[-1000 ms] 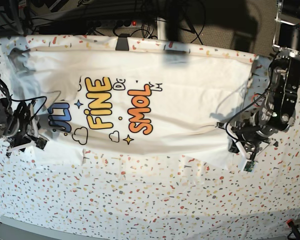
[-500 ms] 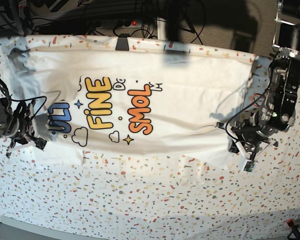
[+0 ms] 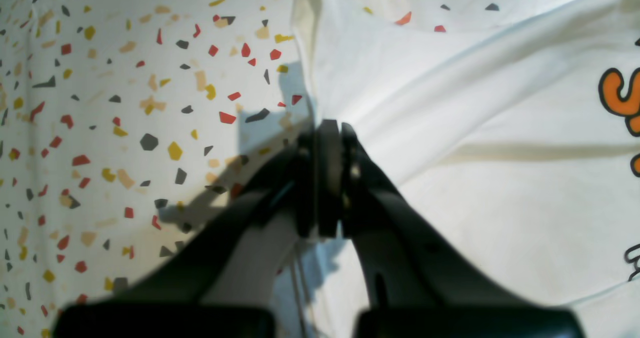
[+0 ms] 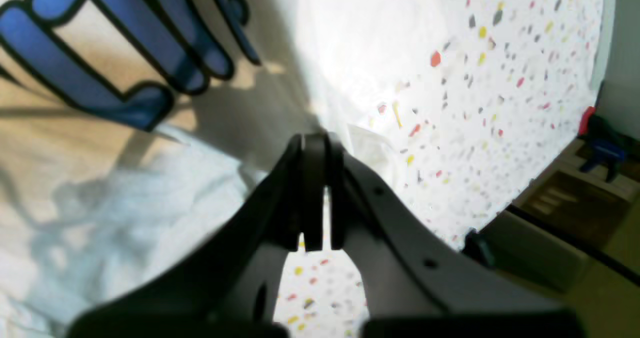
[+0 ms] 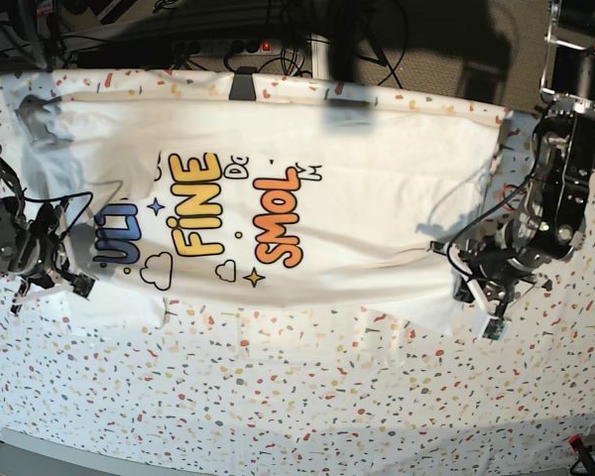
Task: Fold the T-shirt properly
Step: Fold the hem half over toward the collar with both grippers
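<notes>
Your T-shirt (image 5: 278, 218) lies spread print-side up across the far half of the table (image 5: 307, 397), over the speckled tablecloth (image 5: 278, 387). In the base view the blue, yellow and orange lettering sits toward the left of the cloth, with a cloud and stars under it, and the plain white part runs off to the right. The near edge of the shirt is wavy and creased, and one sleeve is bunched up at the far left corner.

Your left claw (image 3: 327, 128) is on the right side of the base view, at the shirt's near right corner. Its jaws are pressed together, and in the left wrist view they pinch the edge of the white fabric right where the shirt meets the tablecloth; folds of cloth fan out from the tips toward the orange lettering.

Your right claw (image 4: 315, 141) is on the left side of the base view, low on the shirt's near left corner, just beside the blue letters. Its jaws are closed too, with only a thin slit between them. The tips sit on rumpled white fabric at the shirt's edge, but you cannot tell from the right wrist view whether cloth is actually caught between them.
</notes>
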{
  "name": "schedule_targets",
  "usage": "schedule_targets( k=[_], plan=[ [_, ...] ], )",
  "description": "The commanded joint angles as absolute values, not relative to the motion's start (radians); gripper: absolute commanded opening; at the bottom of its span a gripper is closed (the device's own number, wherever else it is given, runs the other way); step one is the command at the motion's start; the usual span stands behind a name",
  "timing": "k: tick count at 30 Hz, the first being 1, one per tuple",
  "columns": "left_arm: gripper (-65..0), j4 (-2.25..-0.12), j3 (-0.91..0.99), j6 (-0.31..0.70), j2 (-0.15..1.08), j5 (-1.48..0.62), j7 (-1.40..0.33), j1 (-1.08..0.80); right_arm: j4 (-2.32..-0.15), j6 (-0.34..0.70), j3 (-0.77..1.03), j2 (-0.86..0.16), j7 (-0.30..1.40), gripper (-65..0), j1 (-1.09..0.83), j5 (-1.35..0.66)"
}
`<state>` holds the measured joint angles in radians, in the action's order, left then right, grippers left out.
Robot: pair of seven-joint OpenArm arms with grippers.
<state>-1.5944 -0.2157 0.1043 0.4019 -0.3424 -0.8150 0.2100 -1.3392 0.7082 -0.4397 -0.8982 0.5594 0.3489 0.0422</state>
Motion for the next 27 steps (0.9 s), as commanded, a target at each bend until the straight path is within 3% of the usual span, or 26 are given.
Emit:
schedule_targets(
  k=[1,10,17,27],
  plan=[
    [-65.0,-1.614,-0.208,0.101,0.413,-0.33,-0.801,0.227,-1.362,0.698,-0.427,-0.936,0.562,-65.0,0.373,0.044],
    [-65.0,-1.614,-0.208,0.101,0.413,-0.289,-0.814,0.227,-1.464,0.698,-0.427,-1.031,0.596,-65.0,0.339,0.044],
    [-65.0,-1.614,-0.208,0.097,0.414,-0.27,-0.845,0.227,-1.501,0.63,-0.427,-1.11,0.595,-65.0,0.253,0.043],
    [-65.0,-1.614,-0.208,0.097,0.414,-0.269,-0.925,0.197,-1.539,0.587,-0.427,-1.116,0.596,-65.0,0.138,0.044]
  ],
)
